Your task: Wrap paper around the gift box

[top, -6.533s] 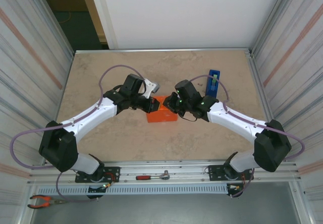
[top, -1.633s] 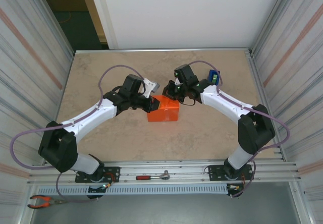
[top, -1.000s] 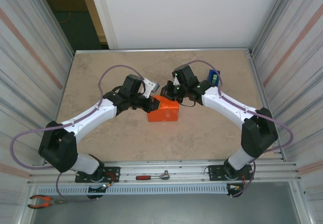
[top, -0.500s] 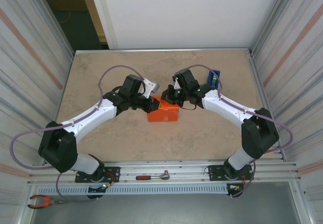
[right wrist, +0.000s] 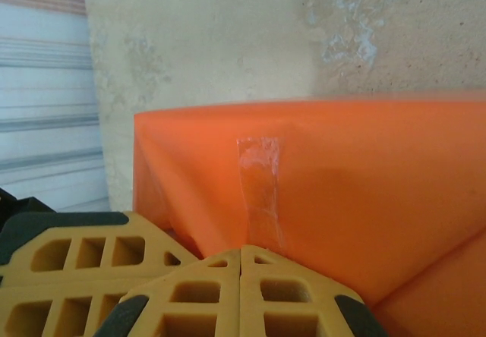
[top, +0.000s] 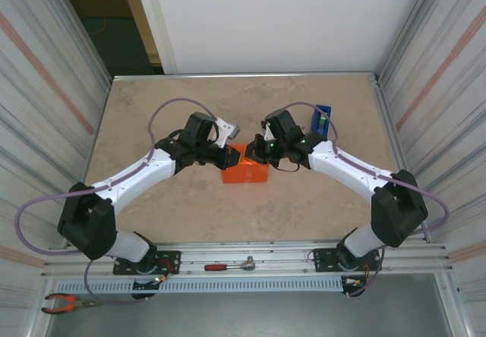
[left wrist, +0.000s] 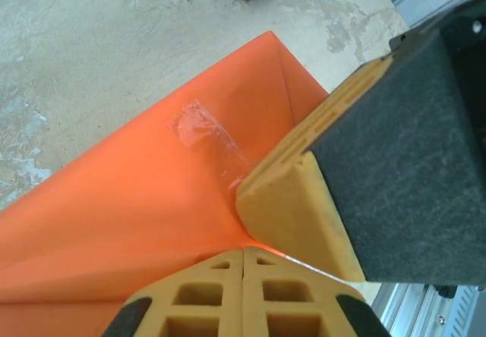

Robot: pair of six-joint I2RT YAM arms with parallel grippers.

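The gift box [top: 247, 172] sits mid-table, skinned in the orange paper [left wrist: 129, 200], with creased folds at its end. A clear tape strip [right wrist: 258, 181] lies across a seam; the tape strip [left wrist: 205, 130] is also seen in the left wrist view. My left gripper [top: 232, 155] is shut, its tips [left wrist: 243, 252] touching the paper at the middle of the box's top. My right gripper [top: 256, 152] is shut too, its tips [right wrist: 241, 250] pressed on the paper just below the tape. The two grippers meet tip to tip over the middle of the box. Neither has anything between its fingers.
A blue tape dispenser [top: 322, 120] stands behind the right arm, close to the forearm cable. Metal walls close in the table on both sides. A ratchet tool [top: 229, 265] and pliers [top: 64, 301] lie on the near rail, off the tabletop.
My right gripper has turned a little and closed over the box, beside the left gripper. The left arm and the box have stayed put.
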